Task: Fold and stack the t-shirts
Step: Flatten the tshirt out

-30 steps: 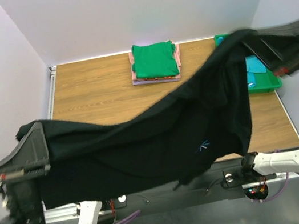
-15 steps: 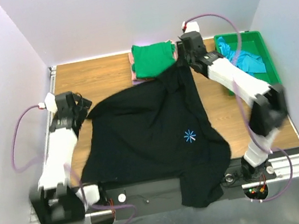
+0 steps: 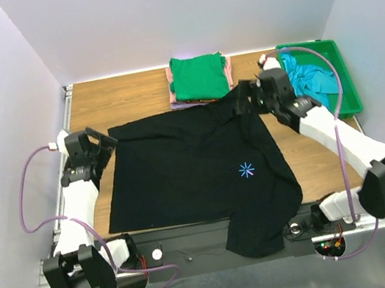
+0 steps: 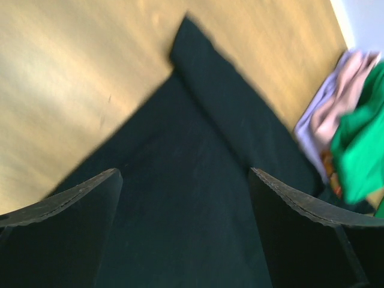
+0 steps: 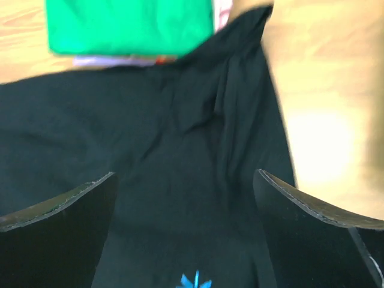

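Observation:
The large black t-shirt [image 3: 189,167] lies spread flat on the wooden table, its light-blue starburst [image 3: 246,170] facing up. One lower corner hangs over the near edge. My left gripper [image 3: 105,141] is open at the shirt's far-left corner, holding nothing; in the left wrist view my left gripper [image 4: 185,175] hovers over black cloth [image 4: 192,216]. At the far-right corner my right gripper [image 3: 244,99] also stands open, and my right gripper [image 5: 183,177] has black shirt [image 5: 180,132] below it. A folded green t-shirt [image 3: 199,77] tops a pink and lilac stack behind.
A green plastic tray [image 3: 346,79] at the back right holds a crumpled teal t-shirt [image 3: 311,78]. The black shirt's far edge touches the folded stack [image 5: 129,24]. Bare wood [image 3: 118,101] shows at the back left. Walls close in on three sides.
Both grippers opened and let go of the black shirt, which dropped from held up in the air to lying flat. Both arms are still close to its far corners.

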Robot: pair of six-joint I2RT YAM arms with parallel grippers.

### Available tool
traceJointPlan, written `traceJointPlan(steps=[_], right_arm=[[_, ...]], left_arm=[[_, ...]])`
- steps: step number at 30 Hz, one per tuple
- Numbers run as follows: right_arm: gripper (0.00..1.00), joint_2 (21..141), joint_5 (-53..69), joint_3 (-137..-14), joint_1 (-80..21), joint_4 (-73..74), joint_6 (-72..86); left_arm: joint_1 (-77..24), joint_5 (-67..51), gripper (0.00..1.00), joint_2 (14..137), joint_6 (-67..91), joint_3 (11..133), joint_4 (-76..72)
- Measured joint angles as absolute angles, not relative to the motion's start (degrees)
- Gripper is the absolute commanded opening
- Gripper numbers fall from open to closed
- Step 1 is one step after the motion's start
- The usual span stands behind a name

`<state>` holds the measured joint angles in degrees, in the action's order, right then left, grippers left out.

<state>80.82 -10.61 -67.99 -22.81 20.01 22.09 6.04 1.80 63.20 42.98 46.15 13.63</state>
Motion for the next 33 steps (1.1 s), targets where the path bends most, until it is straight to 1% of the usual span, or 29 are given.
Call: traceJointPlan(steps=[2, 4, 8, 12, 17, 20, 25, 29, 33], right_arm=[[1.00, 75.81, -9.08, -62.28, -23.59, 19.03, 23.97], [1.00, 74.65, -9.15, -57.39, -25.23, 18.74, 25.56], [1.00, 80.01, -10.76, -53.67, -28.08, 19.70, 27.05], [1.00, 88.29, -16.56, -54.78, -28.88, 20.23, 27.97], [1.00, 95.98, -27.29, -59.42, -28.51, 20.97, 28.82], [1.00, 99.20, -32.45, -62.26, -27.57, 22.00, 29.36], [1.00, 99.88, -39.29, -63.83, -24.91, 24.73, 29.61], [1.00, 99.11, -44.18, -63.96, -22.57, 27.42, 29.82], [1.00, 94.04, -45.89, -63.94, -21.28, 29.67, 30.28]], left_arm=[[6.00, 0.49, 0.98, 60.93, 42.83, 42.76, 13.65], [6.00, -0.03, 0.98, 60.07, 42.87, 40.51, 13.54], [6.00, -1.21, 0.98, 58.63, 43.35, 35.59, 11.84], [6.00, -4.43, 0.98, 60.99, 43.31, 32.56, 9.41], [5.96, -7.05, 0.98, 69.12, 43.03, 30.52, 4.67], [6.00, -7.25, 0.98, 73.36, 42.59, 31.51, 1.32], [5.98, -7.70, 0.98, 79.07, 42.22, 34.61, -2.52], [5.96, -7.77, 0.98, 79.99, 42.24, 35.03, -3.88], [5.87, -7.51, 0.98, 79.18, 42.22, 35.00, -3.09]])
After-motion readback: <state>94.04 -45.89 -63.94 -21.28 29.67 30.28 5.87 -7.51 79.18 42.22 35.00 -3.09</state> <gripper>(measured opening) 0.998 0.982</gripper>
